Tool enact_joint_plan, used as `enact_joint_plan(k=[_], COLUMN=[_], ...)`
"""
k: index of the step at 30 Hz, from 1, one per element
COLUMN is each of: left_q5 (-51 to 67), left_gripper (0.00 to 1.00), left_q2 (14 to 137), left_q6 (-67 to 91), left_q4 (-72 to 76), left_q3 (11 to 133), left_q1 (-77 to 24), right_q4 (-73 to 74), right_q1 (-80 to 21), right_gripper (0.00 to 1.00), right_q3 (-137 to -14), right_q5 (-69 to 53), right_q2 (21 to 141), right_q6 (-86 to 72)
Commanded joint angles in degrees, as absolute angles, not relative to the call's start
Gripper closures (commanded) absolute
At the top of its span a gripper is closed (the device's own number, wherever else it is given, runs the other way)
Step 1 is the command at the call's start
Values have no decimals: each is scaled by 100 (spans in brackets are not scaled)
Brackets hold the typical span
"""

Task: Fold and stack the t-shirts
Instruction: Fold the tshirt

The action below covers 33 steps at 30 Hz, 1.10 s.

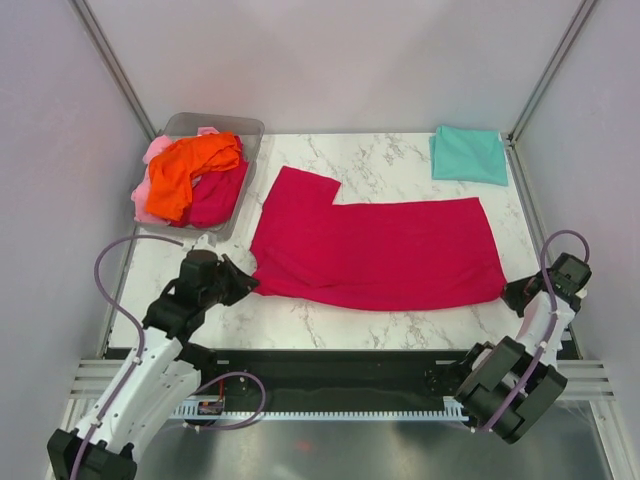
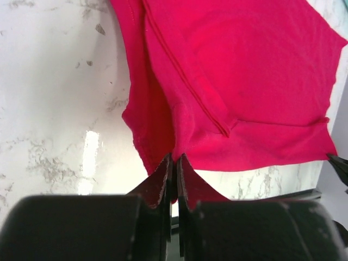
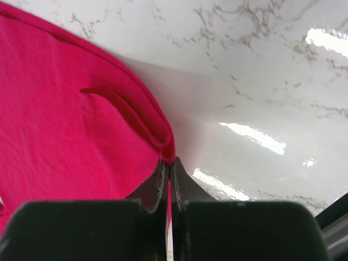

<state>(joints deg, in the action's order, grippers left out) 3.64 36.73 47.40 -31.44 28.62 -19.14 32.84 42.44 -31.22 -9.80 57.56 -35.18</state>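
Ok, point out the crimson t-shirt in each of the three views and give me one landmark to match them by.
Top external: crimson t-shirt spread flat mid-table, held between left gripper and right gripper.
Left wrist: upper right, a corner pinched in the shut jaws.
Right wrist: left half, its edge pinched in the shut jaws.
Shared landmark: the white marble table, bare beside the cloth in all three.

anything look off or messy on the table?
Nothing damaged or spilled. Untidiest: orange t-shirt and pale pink t-shirt heaped over the bin's left rim. Crimson t-shirt lies flat, near corners pinched by left tool and right tool.
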Motion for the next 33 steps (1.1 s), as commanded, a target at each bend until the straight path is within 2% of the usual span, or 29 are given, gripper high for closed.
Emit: enact_joint_plan(k=[1, 3, 5, 6, 7, 8, 9, 10, 14, 17, 21, 22, 24, 25, 27, 29, 33], left_q5=[606, 825, 896, 896, 931, 1053, 1089, 1081, 624, 239, 80, 18, -333, -351, -316, -448, -308], left_gripper=[91, 85, 77, 63, 57, 52, 44, 40, 37, 38, 40, 40, 42, 42, 43, 46, 48], left_q2=[3428, 3305, 3156, 3129, 3112, 3103, 3068, 3041, 2979, 3767, 6043, 6882, 7660, 8517, 9426, 10749, 12623], left_q6=[5176, 5290, 5483, 5563, 5607, 5625, 5608, 5512, 4704, 3825, 2999, 2693, 2244, 2093, 1638, 1407, 1012], left_q4=[-3638, -3735, -3902, -3981, -4182, -4297, -4402, -4577, -4871, -4388, -3878, -3780, -3622, -3595, -3612, -3726, -4068], left_q3=[2830, 2830, 2804, 2795, 2795, 2865, 2917, 3127, 4006, 4612, 5807, 6366, 7045, 7797, 9062, 9919, 11975], left_q1=[-1960, -1960, -1960, -1960, -1960, -1960, -1960, -1960, -1960, -1960, -2004, -2021, -2021, -2021, -2013, -1978, -1793], right_q4=[3638, 3656, 3761, 3779, 3866, 3928, 3990, 4042, 4026, 3674, 3210, 3121, 2962, 2962, 2892, 2892, 2944], right_q1=[4455, 4561, 4745, 4824, 4999, 5114, 5228, 5456, 5537, 5520, 5169, 4794, 4309, 3863, 3387, 3200, 3015], right_gripper=[98, 93, 80, 69, 46, 34, 26, 15, 12, 11, 11, 10, 8, 7, 7, 7, 9], right_q3=[-2901, -2804, -2716, -2690, -2689, -2716, -2742, -2829, -3006, -3015, -3216, -3295, -3645, -3795, -4129, -4323, -4727], right_q5=[-1125, -1317, -1423, -1476, -1503, -1512, -1547, -1608, -1906, -2346, -2102, -1979, -1514, -1381, -1222, -1291, -2073], right_q2=[5564, 5563, 5555, 5529, 5485, 5467, 5432, 5423, 5625, 5643, 5441, 5397, 5396, 5423, 5589, 5739, 5775], right_q6=[-3656, -3639, -3647, -3656, -3648, -3613, -3534, -3472, -3401, -3480, -3568, -3647, -3700, -3691, -3630, -3464, -2929])
